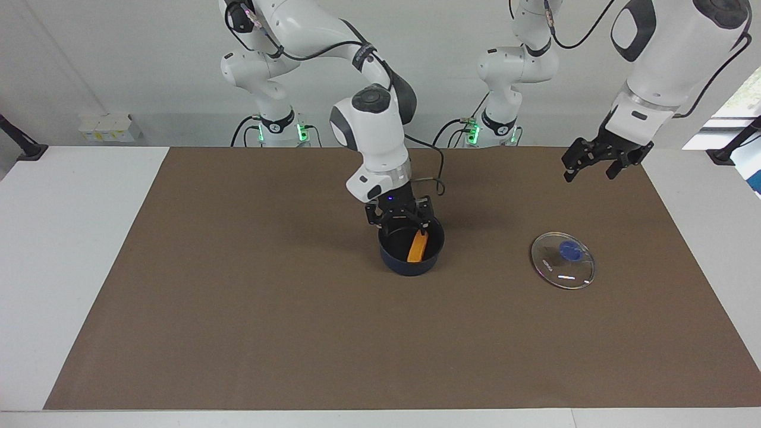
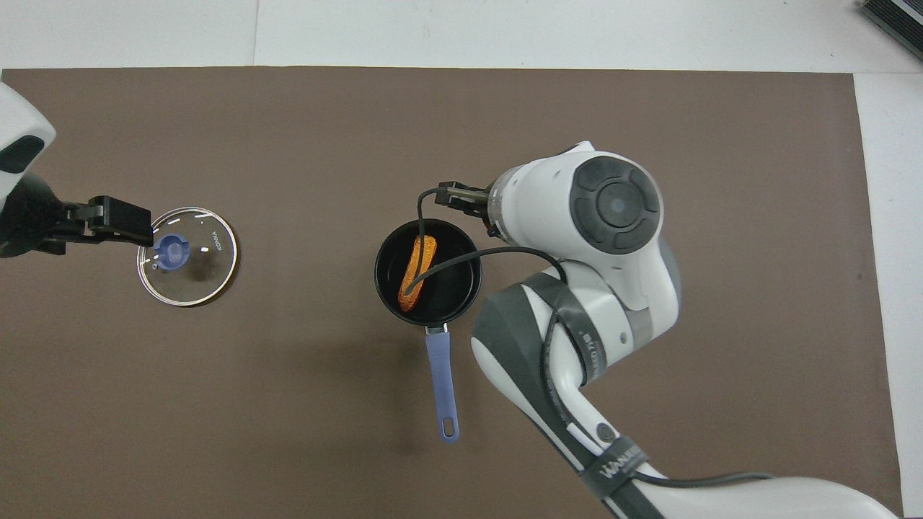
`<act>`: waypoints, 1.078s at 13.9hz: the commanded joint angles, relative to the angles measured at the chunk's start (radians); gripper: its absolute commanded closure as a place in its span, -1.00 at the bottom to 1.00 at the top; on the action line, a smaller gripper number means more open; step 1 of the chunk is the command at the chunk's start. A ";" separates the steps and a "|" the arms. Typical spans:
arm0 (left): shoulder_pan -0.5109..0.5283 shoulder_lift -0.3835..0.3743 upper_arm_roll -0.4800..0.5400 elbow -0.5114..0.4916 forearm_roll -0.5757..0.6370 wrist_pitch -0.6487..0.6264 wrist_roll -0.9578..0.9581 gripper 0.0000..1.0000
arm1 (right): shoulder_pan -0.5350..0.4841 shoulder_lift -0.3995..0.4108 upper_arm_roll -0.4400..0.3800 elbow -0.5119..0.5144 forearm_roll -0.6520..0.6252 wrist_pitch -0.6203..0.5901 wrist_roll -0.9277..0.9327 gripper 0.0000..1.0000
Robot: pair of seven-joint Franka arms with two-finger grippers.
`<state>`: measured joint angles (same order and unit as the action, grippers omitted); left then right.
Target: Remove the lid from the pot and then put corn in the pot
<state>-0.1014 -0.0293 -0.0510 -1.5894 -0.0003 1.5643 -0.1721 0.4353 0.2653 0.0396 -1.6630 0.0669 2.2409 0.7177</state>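
Robotics lab (bare walls), brown mat (image 1: 238, 309), arm bases (image 1: 276, 128)
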 commanded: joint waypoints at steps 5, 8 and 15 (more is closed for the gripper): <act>-0.017 -0.029 0.007 -0.046 0.019 0.008 -0.010 -1.00 | -0.243 -0.239 0.009 -0.061 -0.016 -0.268 -0.228 -1.00; -0.012 -0.029 0.016 -0.046 0.020 0.005 -0.013 -1.00 | -0.349 -0.305 0.008 -0.052 -0.018 -0.403 -0.375 -1.00; 0.043 -0.027 0.020 -0.046 0.020 0.002 -0.015 -1.00 | -0.417 -0.305 -0.013 0.081 -0.078 -0.635 -0.511 -1.00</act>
<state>-0.0708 -0.0405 -0.0249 -1.6162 0.0028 1.5651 -0.1846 0.0304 -0.0558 0.0265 -1.6313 -0.0026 1.6599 0.2368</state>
